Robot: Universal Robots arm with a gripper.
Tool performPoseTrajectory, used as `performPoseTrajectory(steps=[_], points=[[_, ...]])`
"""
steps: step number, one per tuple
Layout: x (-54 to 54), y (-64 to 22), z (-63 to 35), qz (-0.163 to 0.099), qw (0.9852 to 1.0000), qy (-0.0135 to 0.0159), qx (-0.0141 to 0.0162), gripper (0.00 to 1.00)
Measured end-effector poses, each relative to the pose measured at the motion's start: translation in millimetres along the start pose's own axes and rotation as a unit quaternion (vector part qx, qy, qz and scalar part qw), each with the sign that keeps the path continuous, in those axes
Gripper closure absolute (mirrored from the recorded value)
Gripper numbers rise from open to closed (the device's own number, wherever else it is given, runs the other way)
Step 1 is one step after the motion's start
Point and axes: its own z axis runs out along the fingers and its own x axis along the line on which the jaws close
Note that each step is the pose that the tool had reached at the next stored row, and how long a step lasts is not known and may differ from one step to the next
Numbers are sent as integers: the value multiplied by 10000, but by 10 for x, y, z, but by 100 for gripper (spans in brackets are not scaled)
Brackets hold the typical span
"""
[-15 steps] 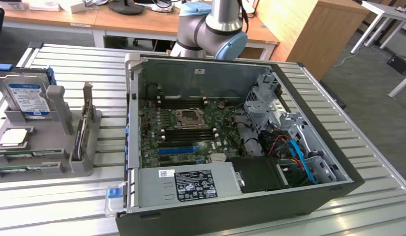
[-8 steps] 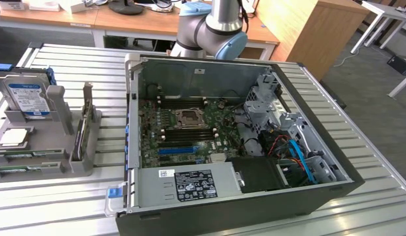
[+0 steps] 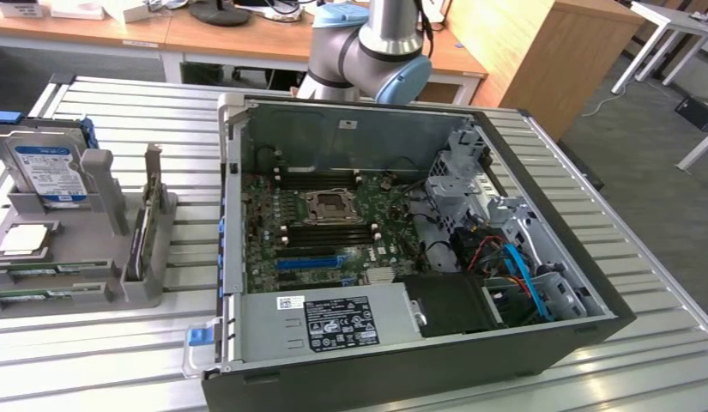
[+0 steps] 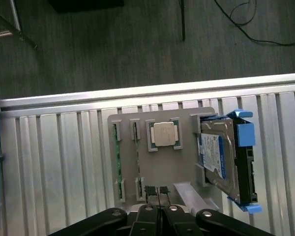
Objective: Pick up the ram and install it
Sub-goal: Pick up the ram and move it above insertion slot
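Observation:
Two ram sticks lie edge-up in slots of a grey holder tray, with the second stick beside the first. In the exterior view the same sticks rest on the tray at the exterior view's left. My gripper hangs above the tray's edge, its black fingertips pressed together with nothing between them, near the sticks' ends but apart from them. The open computer case shows the green motherboard with black memory slots near the processor socket.
On the tray also sit a loose processor chip, a hard drive with blue rails and an upright card with a metal bracket. The arm's joint stands behind the case. Ribbed metal tabletop surrounds everything.

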Motion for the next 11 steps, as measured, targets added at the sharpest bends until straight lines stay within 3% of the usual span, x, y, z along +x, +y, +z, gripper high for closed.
performPoseTrajectory(steps=[5, 11], points=[[0, 0, 1, -8, 10000, 0, 0, 89], [0, 0, 1, -298, 9996, 13, -6, 89]])
